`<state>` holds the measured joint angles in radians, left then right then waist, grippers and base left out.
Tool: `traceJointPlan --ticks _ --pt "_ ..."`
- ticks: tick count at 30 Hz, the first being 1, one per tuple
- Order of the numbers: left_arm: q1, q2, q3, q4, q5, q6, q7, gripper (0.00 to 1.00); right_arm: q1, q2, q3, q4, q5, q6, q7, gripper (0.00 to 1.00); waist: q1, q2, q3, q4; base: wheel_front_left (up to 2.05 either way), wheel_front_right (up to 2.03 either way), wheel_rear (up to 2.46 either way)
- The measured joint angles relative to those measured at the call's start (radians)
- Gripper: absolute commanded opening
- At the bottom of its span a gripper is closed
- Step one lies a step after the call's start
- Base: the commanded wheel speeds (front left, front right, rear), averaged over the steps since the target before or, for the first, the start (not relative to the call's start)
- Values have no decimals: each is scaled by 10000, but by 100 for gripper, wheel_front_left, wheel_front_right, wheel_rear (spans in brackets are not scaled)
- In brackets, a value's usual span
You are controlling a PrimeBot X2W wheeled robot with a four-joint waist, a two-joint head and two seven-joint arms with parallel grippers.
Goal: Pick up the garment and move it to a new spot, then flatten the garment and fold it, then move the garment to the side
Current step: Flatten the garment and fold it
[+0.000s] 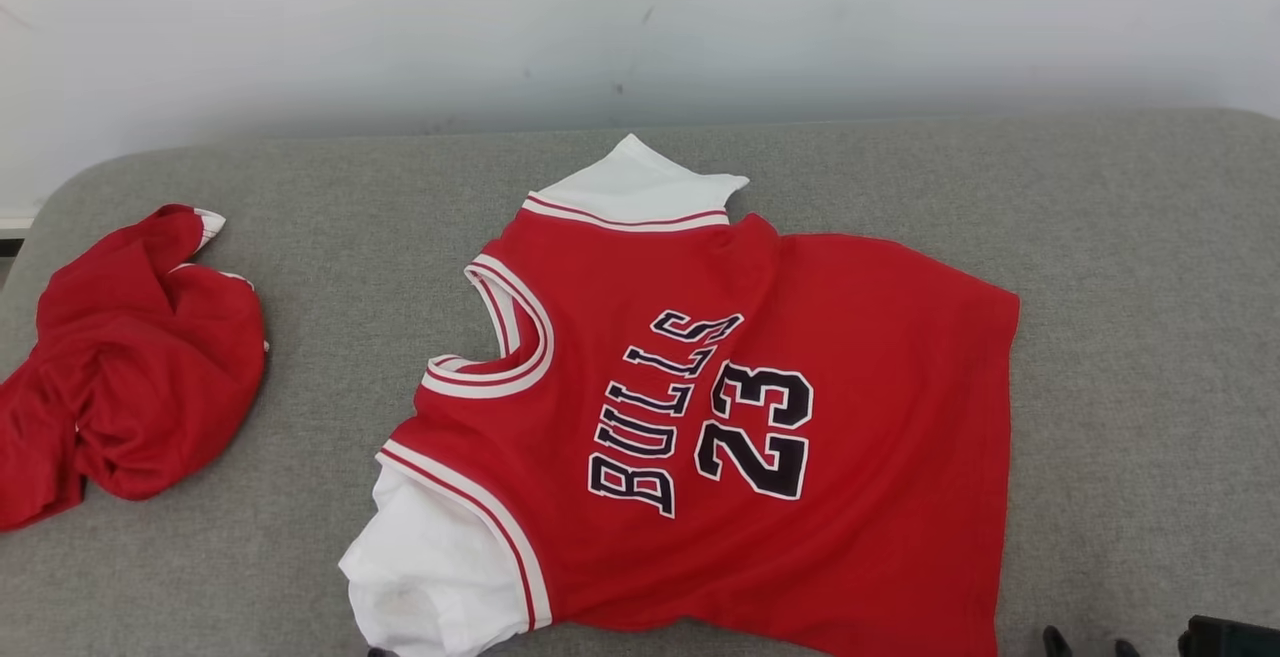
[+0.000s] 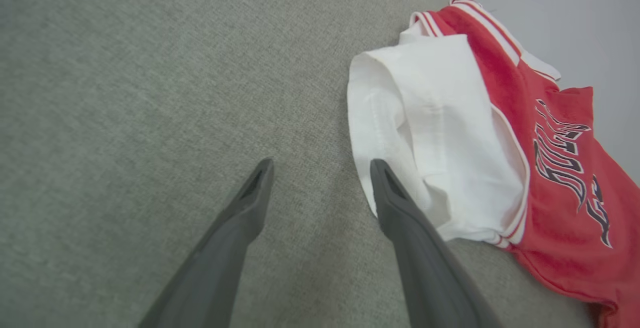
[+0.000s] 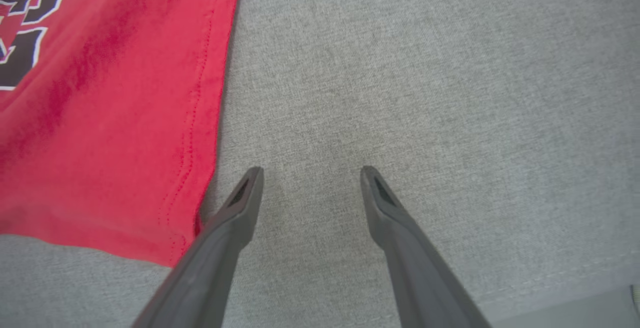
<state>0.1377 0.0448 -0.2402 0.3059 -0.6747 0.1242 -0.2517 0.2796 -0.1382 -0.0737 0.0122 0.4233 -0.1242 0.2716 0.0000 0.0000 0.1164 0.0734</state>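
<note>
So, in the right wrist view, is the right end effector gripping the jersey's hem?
No, the right end effector is open over the grey cushion, with the red jersey lying beside it.

Grey cushion [image 1: 1100, 337] bears jersey [image 1: 860, 357] and red bundle [image 1: 140, 377].

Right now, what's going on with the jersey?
Nothing is gripped. The red jersey lies spread, print up, on the grey cushion, not yet folded. Both grippers are open over the cushion: the left gripper by the white sleeve, the right gripper by the hem. Another red garment sits crumpled at the robot's left.
</note>
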Motion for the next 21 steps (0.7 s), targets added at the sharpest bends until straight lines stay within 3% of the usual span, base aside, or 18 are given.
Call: traceJointPlan --ticks 5,11,17,21 --pt "-4 -15 447 -13 -255 0 0 100 22 -222 -422 -366 -316 -2 4 100 0 1 -140 52 0 0 0" --pt "-393 -6 1312 -930 -59 2 0 100 -350 94 -662 -836 -556 -4 -596 100 0 1 -443 125 0 0 0" --pt "-995 -12 1356 -2171 972 2 -2 100 -1168 686 -408 -1091 -554 -6 -1651 100 -1 1 -872 157 0 0 0" --pt "-1514 -12 805 -2497 2098 2 -44 100 -1750 792 -90 -1099 -566 -6 -2387 100 0 1 -1175 124 0 0 0"
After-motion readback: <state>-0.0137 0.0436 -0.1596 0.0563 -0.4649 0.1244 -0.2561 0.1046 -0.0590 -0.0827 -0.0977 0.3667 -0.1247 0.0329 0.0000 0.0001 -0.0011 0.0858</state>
